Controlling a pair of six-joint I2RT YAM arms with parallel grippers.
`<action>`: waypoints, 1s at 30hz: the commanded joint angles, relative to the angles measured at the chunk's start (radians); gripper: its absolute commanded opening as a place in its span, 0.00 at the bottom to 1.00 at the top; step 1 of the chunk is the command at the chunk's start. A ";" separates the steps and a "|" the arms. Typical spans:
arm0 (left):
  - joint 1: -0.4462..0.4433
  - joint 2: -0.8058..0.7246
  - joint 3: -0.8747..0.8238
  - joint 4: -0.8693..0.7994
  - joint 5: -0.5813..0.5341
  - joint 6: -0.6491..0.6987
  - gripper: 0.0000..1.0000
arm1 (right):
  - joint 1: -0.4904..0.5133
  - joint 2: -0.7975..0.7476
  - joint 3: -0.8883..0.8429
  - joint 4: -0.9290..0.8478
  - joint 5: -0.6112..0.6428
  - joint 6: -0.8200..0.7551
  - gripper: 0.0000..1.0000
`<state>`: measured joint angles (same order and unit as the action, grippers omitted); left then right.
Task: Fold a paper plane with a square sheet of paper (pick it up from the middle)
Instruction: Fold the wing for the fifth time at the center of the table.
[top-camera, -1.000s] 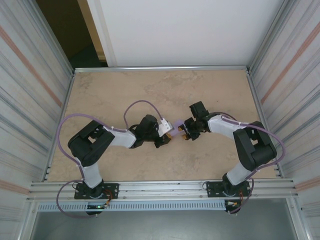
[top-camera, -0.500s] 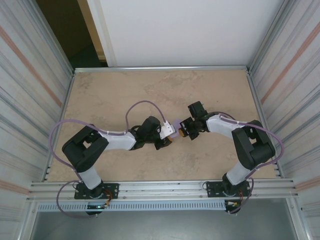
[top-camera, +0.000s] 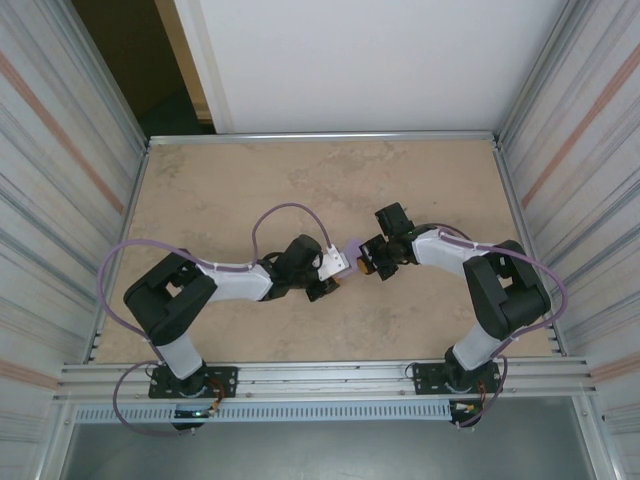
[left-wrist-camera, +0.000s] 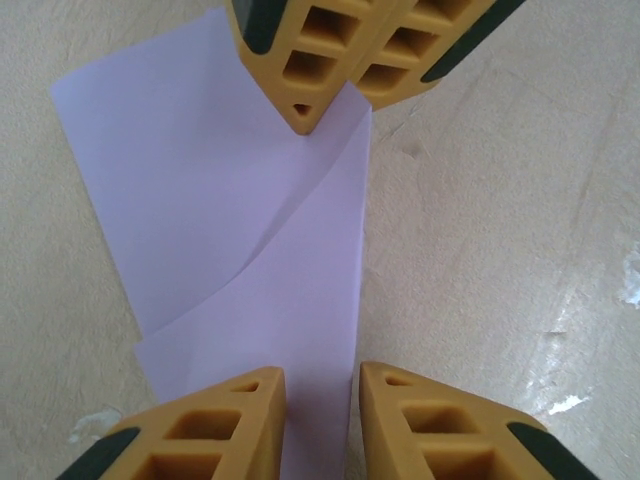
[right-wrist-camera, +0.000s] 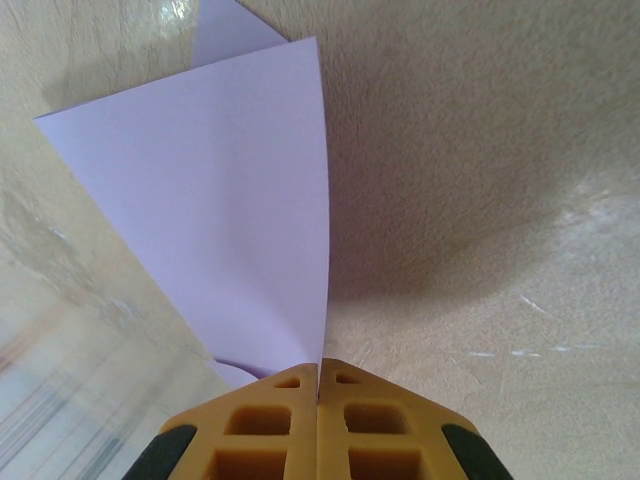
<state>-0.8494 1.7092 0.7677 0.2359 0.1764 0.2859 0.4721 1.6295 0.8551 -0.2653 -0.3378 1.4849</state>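
Note:
The square sheet of paper (left-wrist-camera: 230, 200) is lavender and creased, with one fold line running across it. It sits mid-table between the two arms (top-camera: 351, 245). My right gripper (right-wrist-camera: 318, 368) is shut on one edge of the sheet, which rises from its fingertips (right-wrist-camera: 220, 190). In the left wrist view the same gripper (left-wrist-camera: 335, 97) pinches the paper's far corner. My left gripper (left-wrist-camera: 320, 375) is open by a narrow gap, and the paper's long right edge passes between its yellow fingers (left-wrist-camera: 220, 420) without being clamped. From above, the left gripper (top-camera: 338, 278) faces the right gripper (top-camera: 368, 264).
The beige table (top-camera: 250, 190) is bounded by a metal rail at the near edge (top-camera: 320, 375) and corrugated walls on the left (top-camera: 60, 200) and right (top-camera: 580, 200). A purple cable (top-camera: 285, 208) loops above the left arm.
The left arm's elbow has swung left and its gripper has shifted slightly along the paper. The right gripper has shut on the paper's edge. The sheet has stayed in about the same place.

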 joint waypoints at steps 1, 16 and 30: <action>-0.002 0.006 0.018 0.006 -0.020 0.011 0.26 | 0.007 -0.005 0.028 -0.024 0.003 0.014 0.05; 0.004 0.025 0.019 0.012 -0.014 0.016 0.17 | 0.005 -0.012 0.032 -0.030 -0.003 0.009 0.13; 0.116 -0.013 -0.042 0.100 0.239 -0.204 0.06 | -0.098 -0.181 0.005 -0.109 0.099 -0.291 0.70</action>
<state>-0.7517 1.7241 0.7490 0.2871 0.3183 0.1783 0.3786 1.5070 0.8639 -0.3424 -0.2874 1.3186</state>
